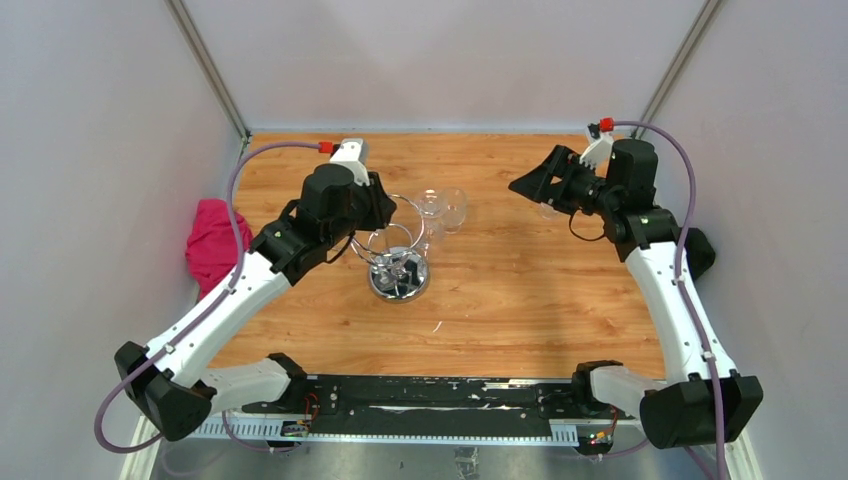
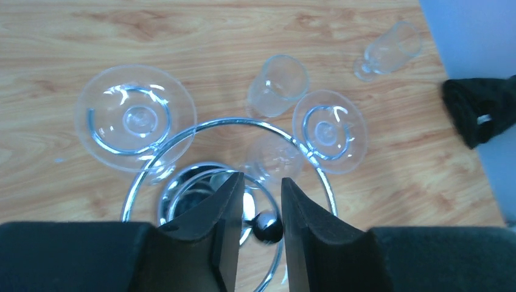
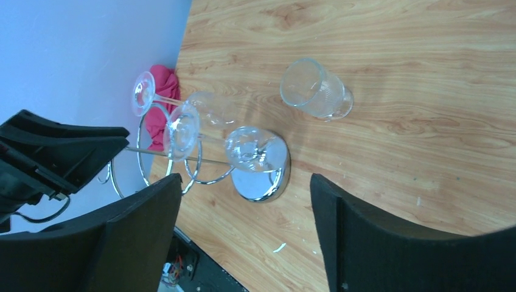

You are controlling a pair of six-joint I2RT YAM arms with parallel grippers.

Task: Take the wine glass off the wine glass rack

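Note:
The chrome wine glass rack (image 1: 399, 285) stands mid-table on its round mirrored base. In the left wrist view I look straight down on its top ring (image 2: 231, 121). Two clear wine glasses hang upside down from it. Their feet sit in the hooks, one at the left (image 2: 135, 118) and one at the right (image 2: 329, 131). My left gripper (image 2: 263, 177) hovers over the rack's top, its jaws a narrow gap apart. The pole's ball knob (image 2: 268, 226) shows in that gap with space beside it. My right gripper (image 3: 243, 182) is wide open and empty, well right of the rack (image 3: 261, 182).
A loose glass (image 2: 277, 85) rests on the wood just beyond the rack. Another (image 2: 389, 48) lies near the right gripper (image 1: 525, 185). A pink cloth (image 1: 210, 240) sits at the left edge. Grey walls close in on both sides.

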